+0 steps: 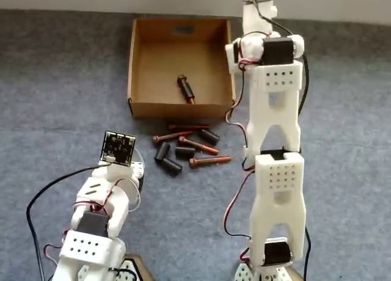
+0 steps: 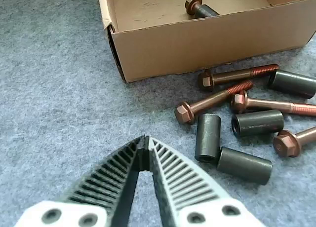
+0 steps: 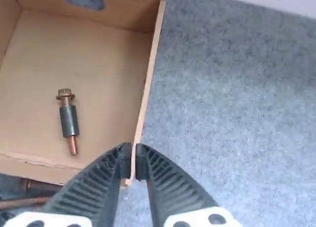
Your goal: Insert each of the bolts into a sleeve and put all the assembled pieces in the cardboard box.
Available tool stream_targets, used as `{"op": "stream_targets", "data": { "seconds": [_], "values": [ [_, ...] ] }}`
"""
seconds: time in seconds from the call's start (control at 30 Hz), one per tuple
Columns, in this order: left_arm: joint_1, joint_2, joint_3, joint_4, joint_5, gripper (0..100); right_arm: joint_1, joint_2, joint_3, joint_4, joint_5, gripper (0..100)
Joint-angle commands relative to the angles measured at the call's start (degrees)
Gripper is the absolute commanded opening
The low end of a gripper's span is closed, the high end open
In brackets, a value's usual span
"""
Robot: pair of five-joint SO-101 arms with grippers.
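The cardboard box (image 1: 139, 67) stands at the back of the grey carpet and holds one bolt set in a sleeve (image 1: 186, 89) (image 3: 68, 121). In front of the box lie several loose copper bolts (image 2: 212, 101) and several dark sleeves (image 2: 207, 137), mixed in a small pile (image 1: 186, 148). My left gripper (image 2: 144, 140) is shut and empty, low over the carpet just left of the pile. My right gripper (image 3: 129, 150) is shut and empty, hanging over the box's right wall (image 3: 148, 74) near its front corner.
The right arm (image 1: 278, 140) stretches from the front edge up along the right of the pile. The left arm (image 1: 98, 220) sits at the front left. Bare carpet (image 1: 61, 91) lies left of the box and to the far right.
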Motion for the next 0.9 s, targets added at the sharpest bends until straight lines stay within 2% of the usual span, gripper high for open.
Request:
{"op": "stream_targets", "data": {
  "seconds": [0.0, 0.1, 0.27, 0.53, 0.77, 0.87],
  "values": [
    [0.6, -0.6, -0.3, -1.4, -0.4, 1, 1.7, -1.7, -4.6, 1.0, 0.6, 2.8],
    [0.6, -0.6, -0.3, -1.4, -0.4, 1, 2.3, -4.0, -3.8, 1.0, -1.3, 2.8],
    [0.6, -0.6, -0.2, -1.4, -0.4, 1, 0.4, -16.2, 8.0, 1.0, -3.1, 2.8],
    [0.6, -0.6, -0.2, -1.4, -0.4, 1, -9.3, -41.7, 54.5, -1.7, -2.9, 2.8],
    [-1.5, -0.6, -0.4, -1.4, -0.3, 1, -18.1, -58.8, 103.0, -30.0, 0.9, 2.9],
    [-5.6, -0.6, -1.0, -1.4, 0.1, 1, -22.5, -64.7, 119.3, -42.0, 2.2, 9.2]
  ]
}}
